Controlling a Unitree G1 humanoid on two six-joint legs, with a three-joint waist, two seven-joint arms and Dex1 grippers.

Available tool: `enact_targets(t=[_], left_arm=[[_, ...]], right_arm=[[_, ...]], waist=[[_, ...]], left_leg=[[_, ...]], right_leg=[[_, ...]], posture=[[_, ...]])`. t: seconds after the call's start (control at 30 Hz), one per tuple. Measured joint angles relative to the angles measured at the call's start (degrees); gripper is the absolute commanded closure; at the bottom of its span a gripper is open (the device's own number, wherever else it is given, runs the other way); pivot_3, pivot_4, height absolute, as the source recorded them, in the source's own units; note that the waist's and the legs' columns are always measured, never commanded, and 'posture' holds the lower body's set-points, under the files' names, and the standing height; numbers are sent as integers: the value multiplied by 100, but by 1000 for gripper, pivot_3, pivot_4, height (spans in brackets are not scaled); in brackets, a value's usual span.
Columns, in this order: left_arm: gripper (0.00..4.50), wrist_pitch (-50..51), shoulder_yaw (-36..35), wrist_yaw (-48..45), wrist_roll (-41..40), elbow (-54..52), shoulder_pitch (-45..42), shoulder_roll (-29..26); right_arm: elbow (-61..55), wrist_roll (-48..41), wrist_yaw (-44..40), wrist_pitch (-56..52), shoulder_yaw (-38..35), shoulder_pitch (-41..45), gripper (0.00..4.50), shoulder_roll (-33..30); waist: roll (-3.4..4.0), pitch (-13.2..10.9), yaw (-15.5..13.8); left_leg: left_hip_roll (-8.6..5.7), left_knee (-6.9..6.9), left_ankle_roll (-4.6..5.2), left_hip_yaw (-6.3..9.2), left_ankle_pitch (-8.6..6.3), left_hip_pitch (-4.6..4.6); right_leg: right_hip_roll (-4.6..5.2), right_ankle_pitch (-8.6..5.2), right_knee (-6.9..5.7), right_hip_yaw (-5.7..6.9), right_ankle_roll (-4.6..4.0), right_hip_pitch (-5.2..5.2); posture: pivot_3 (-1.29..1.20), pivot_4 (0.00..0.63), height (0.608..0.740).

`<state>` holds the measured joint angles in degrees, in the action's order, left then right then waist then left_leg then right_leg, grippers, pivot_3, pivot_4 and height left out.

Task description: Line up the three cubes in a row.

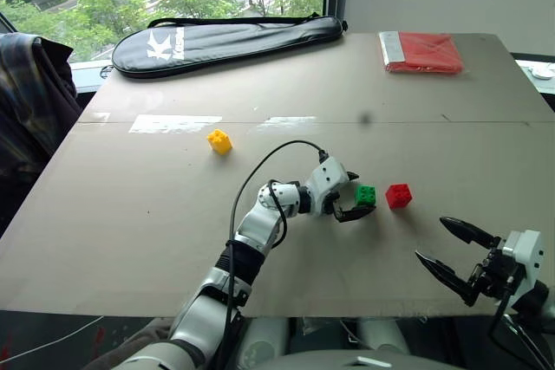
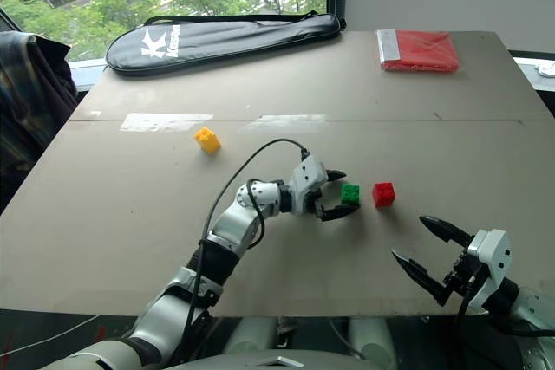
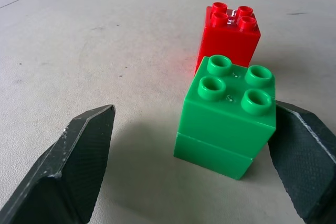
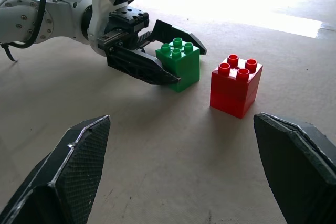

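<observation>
A: Showing the row partly built: the green cube (image 1: 365,195) and the red cube (image 1: 399,195) stand side by side near the middle of the table (image 1: 156,231), a narrow gap between them, both studs-up.

B: And the yellow cube (image 1: 219,141)?

A: It sits well apart, farther back and toward the robot's left, out of line with the other two. Judged from this layout, two of three cubes are placed; the yellow one is left to bring over.

B: Hand states?

A: The left gripper (image 1: 354,196) lies low on the table with its fingers spread wide around the green cube. In the left wrist view one finger (image 3: 302,156) is close against the cube's side, the other (image 3: 79,161) stands clear of it, so the cube reads as released, not clamped. The right gripper (image 1: 458,253) hovers near the table's near edge, spread wide and holding nothing.

B: Off-task items?

A: A black racket bag (image 1: 225,41) and a red folded packet (image 1: 422,51) lie along the far edge.
</observation>
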<state>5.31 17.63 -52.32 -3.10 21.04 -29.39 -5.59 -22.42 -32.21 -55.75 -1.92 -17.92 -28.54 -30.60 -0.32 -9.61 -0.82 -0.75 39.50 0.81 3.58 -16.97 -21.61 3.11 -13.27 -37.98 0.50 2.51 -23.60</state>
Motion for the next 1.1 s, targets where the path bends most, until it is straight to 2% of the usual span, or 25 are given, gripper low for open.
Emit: enact_targets(t=[0.3, 0.47, 0.77, 0.87, 0.93, 1.1], left_arm=[[73, -189, 54, 36, -33, -7, 88, 11], [73, -166, 49, -297, -266, -326, 309, -226], [73, 603, -741, -292, -1313, -2262, 1021, -838], [73, 850, -1442, 377, -1572, -2789, 1537, -888], [73, 803, -2220, 1192, -1604, -2974, 1792, -878], [73, 375, -3215, 2857, -979, -2910, 2098, -859]], right_arm=[[-3, -1, 12, -37, 0, 89, 0, -4], [-3, -6, -1, -42, -1, 124, 0, -21], [9, -106, -120, -43, -2, 362, 0, -69], [-3, -297, -154, -95, -1, 465, 0, -74], [-21, -463, -161, -117, 2, 578, 0, -54], [-29, -595, -183, -119, 64, 874, 0, -37]], waist=[[1, 1, 3], [2, 0, 13], [4, 1, 21], [4, 0, 17], [3, 0, 5], [-1, -2, -4]], left_leg=[[0, 0, 0, -1, 0, 0], [2, -1, 0, 0, 0, -2], [21, -1, 0, -4, 0, 1], [24, -1, 0, 2, 0, 0], [25, -2, 0, 7, 0, 0], [22, -1, -1, 0, 0, 1]], right_leg=[[0, 0, 0, 0, 0, 0], [-1, 0, 1, 0, -2, -2], [0, 1, 2, -7, -2, -4], [0, 1, 1, -4, -3, -5], [0, 1, 1, 1, -3, -4], [0, 1, 2, -2, -2, -4]], posture=[[0, 150, 700], [0, 150, 700], [0, 150, 700], [0, 150, 700], [0, 150, 700], [0, 150, 700]])
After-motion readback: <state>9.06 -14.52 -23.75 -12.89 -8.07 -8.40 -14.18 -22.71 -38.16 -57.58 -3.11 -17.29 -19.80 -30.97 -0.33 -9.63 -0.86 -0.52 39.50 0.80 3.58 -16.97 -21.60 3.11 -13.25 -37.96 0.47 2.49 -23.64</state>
